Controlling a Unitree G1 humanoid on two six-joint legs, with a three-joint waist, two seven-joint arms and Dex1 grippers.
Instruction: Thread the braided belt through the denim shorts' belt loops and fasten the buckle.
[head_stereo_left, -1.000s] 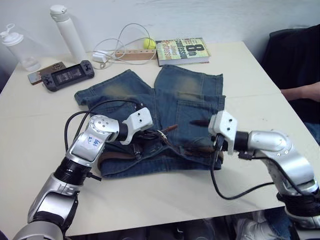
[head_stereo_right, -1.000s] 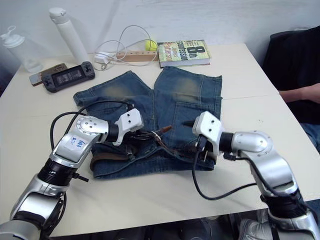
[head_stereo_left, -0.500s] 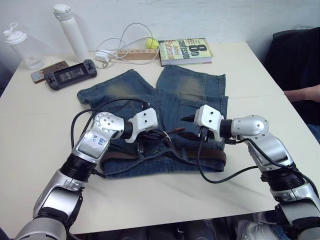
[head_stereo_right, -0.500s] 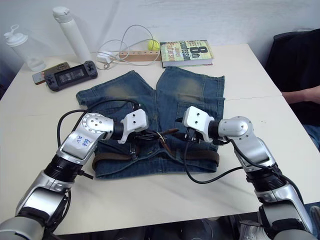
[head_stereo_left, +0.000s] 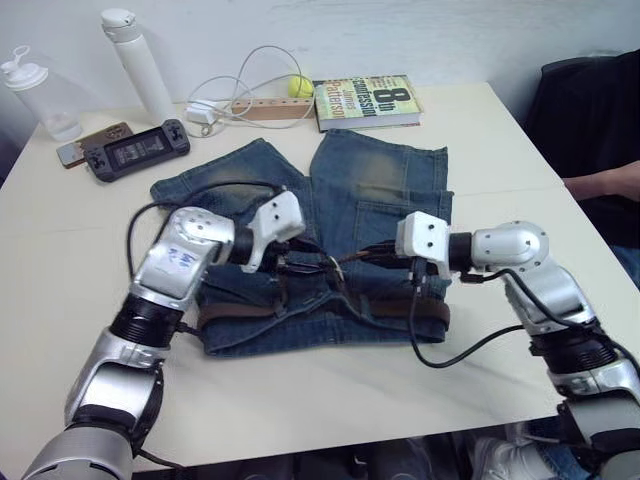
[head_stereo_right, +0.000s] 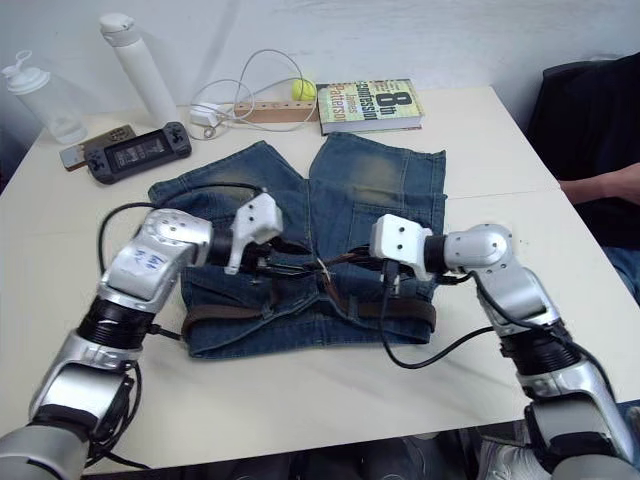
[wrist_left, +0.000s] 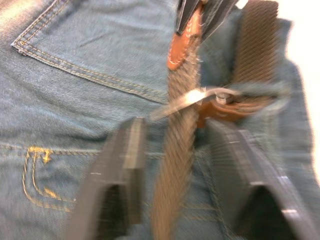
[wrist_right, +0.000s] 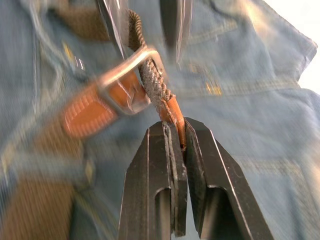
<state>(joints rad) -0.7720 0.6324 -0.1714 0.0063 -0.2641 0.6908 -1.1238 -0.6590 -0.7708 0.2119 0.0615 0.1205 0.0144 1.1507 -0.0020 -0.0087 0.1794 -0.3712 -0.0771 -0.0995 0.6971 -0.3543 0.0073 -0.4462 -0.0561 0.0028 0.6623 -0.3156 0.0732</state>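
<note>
The denim shorts (head_stereo_left: 380, 180) lie flat on the table with the waistband toward me. The braided belt (head_stereo_left: 240, 313) runs along that waistband, and a belt loop (head_stereo_left: 282, 296) crosses it left of centre. At mid-waist the belt's free end passes through the silver buckle (wrist_right: 127, 75). My right gripper (wrist_right: 178, 131) is shut on the belt's tan tip (wrist_right: 172, 112), just right of the buckle. My left gripper (wrist_left: 175, 130) is open, its fingers (wrist_left: 127, 150) straddling the strap without clamping it, just left of the buckle (wrist_left: 195, 97).
At the table's far side stand a book (head_stereo_left: 365, 100), a yellow ball (head_stereo_left: 298, 87), a white cable with power strip (head_stereo_left: 250, 100), a white bottle (head_stereo_left: 135, 65), a clear bottle (head_stereo_left: 35, 95) and a game console (head_stereo_left: 135, 150). A person's arm (head_stereo_left: 610, 180) shows at the right edge.
My right gripper moved left from the waistband's right end to the middle and shut on the belt tip. My left gripper opened and let go of the strap.
</note>
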